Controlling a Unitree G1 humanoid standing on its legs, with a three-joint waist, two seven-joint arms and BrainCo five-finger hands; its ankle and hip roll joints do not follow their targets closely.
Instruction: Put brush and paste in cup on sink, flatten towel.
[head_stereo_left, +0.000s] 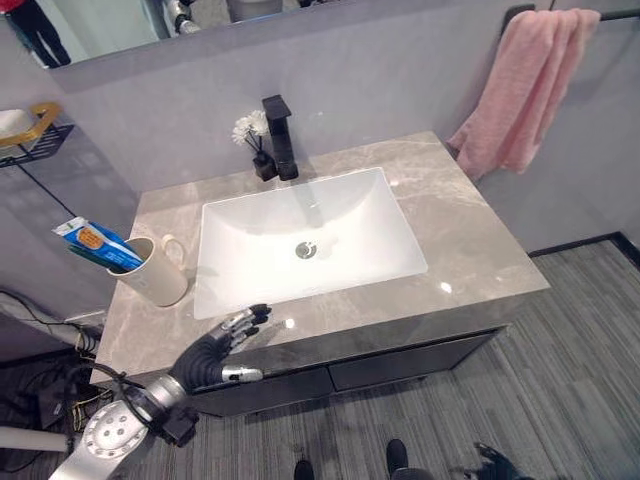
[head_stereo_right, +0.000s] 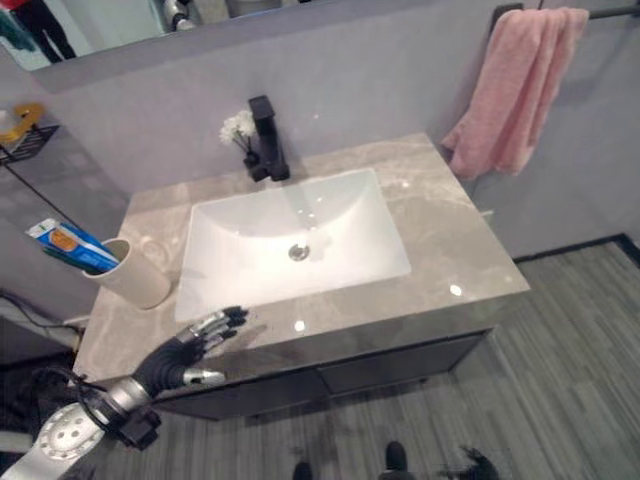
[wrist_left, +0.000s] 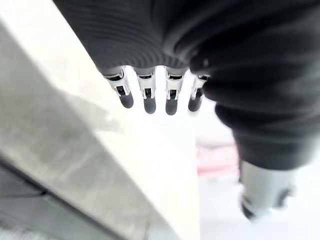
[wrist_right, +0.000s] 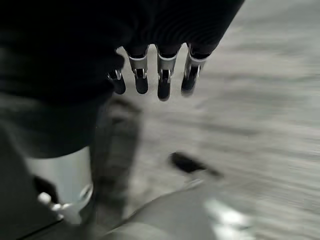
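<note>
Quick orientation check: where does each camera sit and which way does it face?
Left eye: on the head, looking down at the sink, cup and pink towel; left robot hand at the counter's front edge.
Right eye: same scene from slightly aside.
Left wrist: along that hand's straight fingers over the counter.
Right wrist: along the right robot hand, facing the floor.
The eye views share most of the scene.

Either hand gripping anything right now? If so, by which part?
Nothing is held. The left hand hovers over the counter's front edge, fingers straight and empty. The right hand hangs over the floor, fingers relaxed, empty.
</note>
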